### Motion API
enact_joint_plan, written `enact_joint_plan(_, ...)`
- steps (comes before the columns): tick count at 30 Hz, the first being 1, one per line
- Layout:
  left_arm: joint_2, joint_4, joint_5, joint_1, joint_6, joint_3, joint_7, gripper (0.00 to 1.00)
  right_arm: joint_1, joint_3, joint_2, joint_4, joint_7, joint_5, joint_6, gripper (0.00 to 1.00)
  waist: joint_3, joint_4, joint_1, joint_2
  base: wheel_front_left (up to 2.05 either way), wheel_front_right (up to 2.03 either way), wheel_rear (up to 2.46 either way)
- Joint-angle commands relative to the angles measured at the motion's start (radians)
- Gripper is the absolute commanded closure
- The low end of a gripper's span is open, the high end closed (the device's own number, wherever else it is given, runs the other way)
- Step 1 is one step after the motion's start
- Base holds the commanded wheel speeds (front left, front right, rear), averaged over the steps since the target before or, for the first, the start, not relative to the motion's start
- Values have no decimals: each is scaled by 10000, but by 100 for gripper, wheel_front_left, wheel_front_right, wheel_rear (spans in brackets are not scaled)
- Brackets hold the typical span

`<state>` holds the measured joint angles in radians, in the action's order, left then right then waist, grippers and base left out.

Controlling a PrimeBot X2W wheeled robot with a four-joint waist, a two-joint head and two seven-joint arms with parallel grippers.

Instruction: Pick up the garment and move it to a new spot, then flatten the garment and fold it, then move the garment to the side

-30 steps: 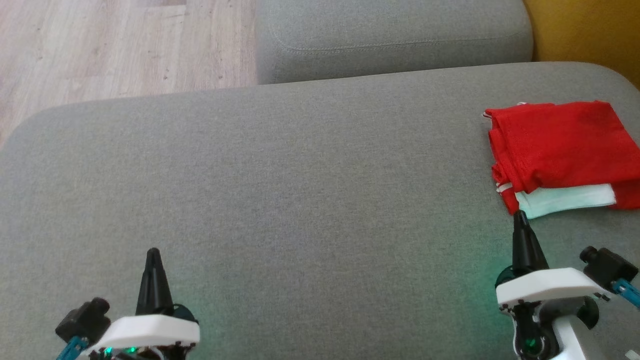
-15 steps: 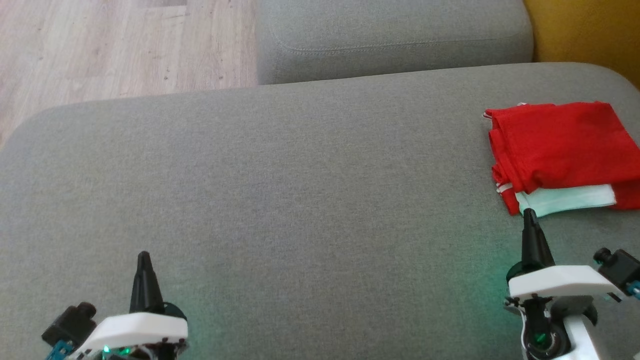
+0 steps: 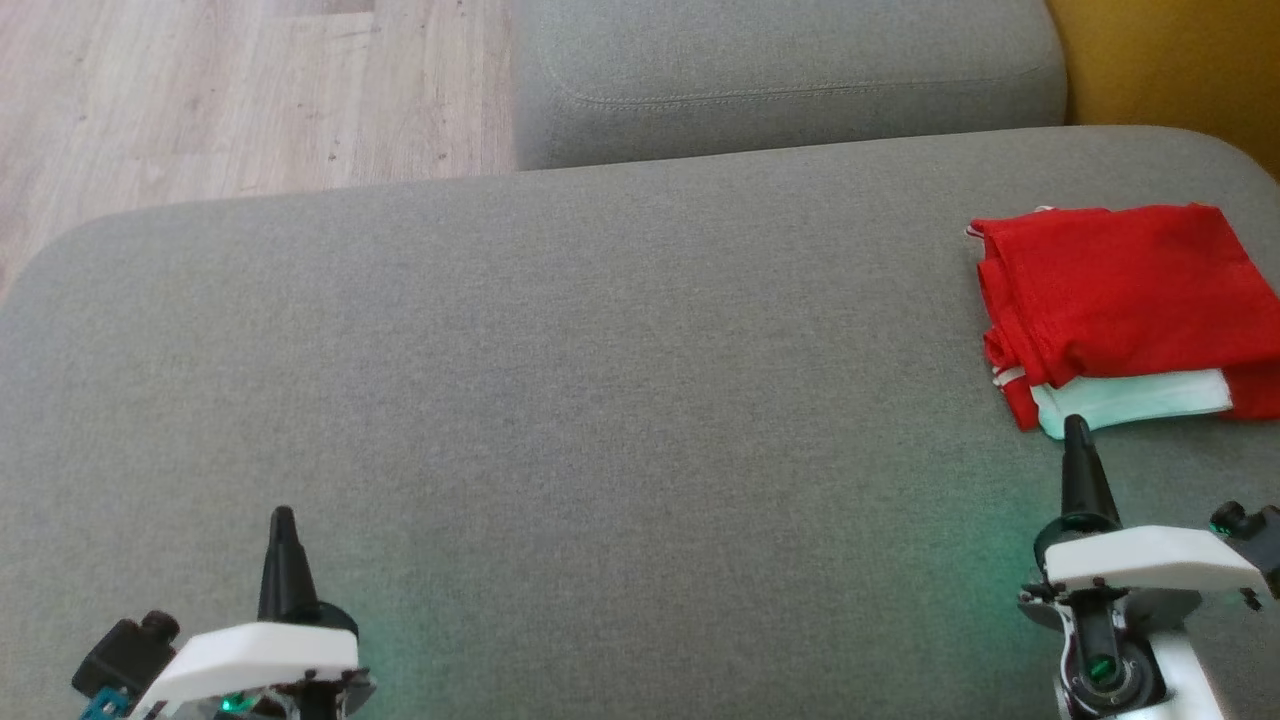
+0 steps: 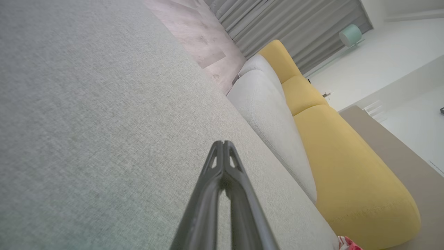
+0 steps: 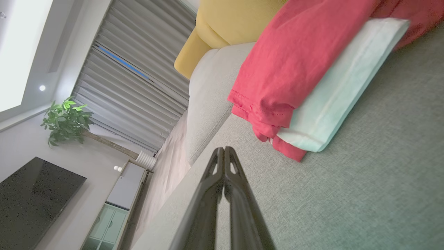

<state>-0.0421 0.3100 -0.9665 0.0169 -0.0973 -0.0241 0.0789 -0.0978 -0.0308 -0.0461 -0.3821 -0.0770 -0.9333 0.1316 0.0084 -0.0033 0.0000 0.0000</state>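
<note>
Left pincer (image 3: 283, 513) first: its two long dark fingers are pressed together to a single point, hanging low over the wide grey fabric seat cushion (image 3: 600, 350) at my near left. Over to my right pincer (image 3: 1076, 424), and it's the same story: fingers together, gripping nothing, the tip pointing up the head view at the near edge of the folded red cloth garment (image 3: 1120, 290). Seen from the head, that tip overlaps the garment's pale mint-white band (image 3: 1140, 395). Whether it touches the cloth, I cannot tell. The right wrist view puts the closed tip just short of the fold, with grey fabric showing between. The garment lies in a neat stack at the far right of the seat cushion and runs off the head view's right edge, red layers on top and the pale band peeking out on the side nearest me. Beyond the seat, a second grey fabric cushion (image 3: 780, 70) butts against its far edge, with a mustard-yellow cushion (image 3: 1170, 60) to its right and pale wood-plank floor (image 3: 200, 90) to its left. My two pincers sit well apart.
</note>
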Motion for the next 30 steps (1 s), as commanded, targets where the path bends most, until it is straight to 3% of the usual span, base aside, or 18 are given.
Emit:
enact_joint_plan(1,-41,-371,-268,592,-74,325,-68,100,-342,44,-30,424,86,-304,-5,100,-1,1,0,0,0,0,0)
enact_joint_plan(30,-59,-497,-3108,740,-194,812,-924,100,-231,-360,-35,862,925,-3281,-7,100,-25,16,0,0,0,0,0)
